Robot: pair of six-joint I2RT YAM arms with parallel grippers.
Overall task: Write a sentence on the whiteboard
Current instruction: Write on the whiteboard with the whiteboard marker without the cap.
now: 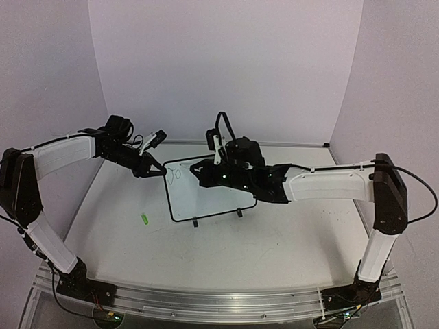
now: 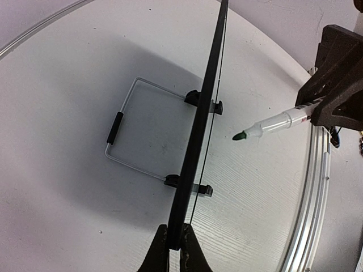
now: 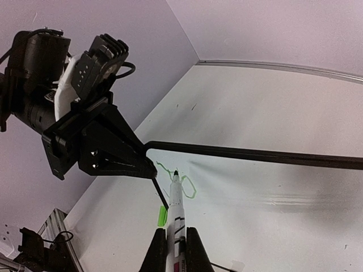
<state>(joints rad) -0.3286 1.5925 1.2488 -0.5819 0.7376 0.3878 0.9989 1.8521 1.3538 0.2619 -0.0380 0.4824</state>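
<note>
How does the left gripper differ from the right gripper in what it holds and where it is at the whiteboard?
The left gripper is shut on the frame of the whiteboard, while the right gripper is shut on a green marker. The left gripper pinches the board's edge near a top corner; the right gripper is before its face, marker tip towards the green writing. Both have black fingers, closed on something.
</note>
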